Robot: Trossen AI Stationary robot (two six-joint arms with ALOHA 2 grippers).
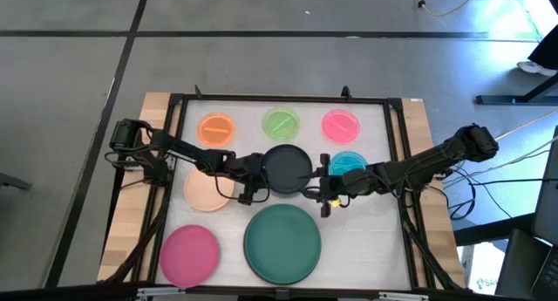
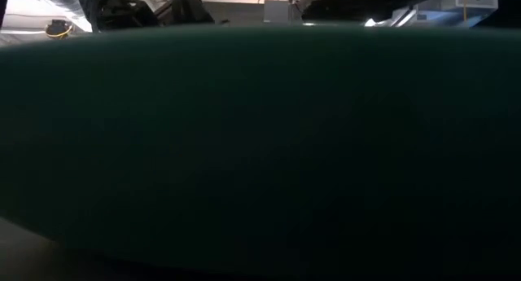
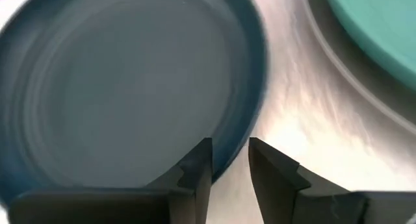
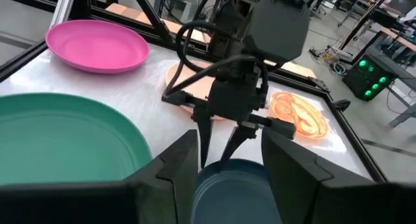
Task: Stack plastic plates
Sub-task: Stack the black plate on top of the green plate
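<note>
The black plate [image 1: 286,167] is at the table's middle. My left gripper [image 1: 253,186] is at its left rim, closing on it. My right gripper [image 1: 323,194] is open at the plate's right rim [image 4: 233,182]; I cannot tell if it touches. The dark green plate [image 1: 282,242] lies on the grey plate, of which only the rim [image 3: 338,58] shows. Flat on the table are the peach [image 1: 207,191], magenta [image 1: 189,253], orange [image 1: 216,128], green [image 1: 280,123], pink [image 1: 340,124] and teal [image 1: 350,162] plates. My left gripper has the black plate's left rim [image 3: 227,160] between its fingers, one finger [image 3: 198,169] over the inside of the plate and one [image 3: 273,172] outside. The fingers come slanting down from the table's left. Whether the plate is off the table does not show.
A black frame [image 1: 174,144] runs round the white work surface, with wooden boards outside it. The dark green plate's wall [image 2: 260,151] fills the low view. Bare surface lies at the near right corner [image 1: 366,249].
</note>
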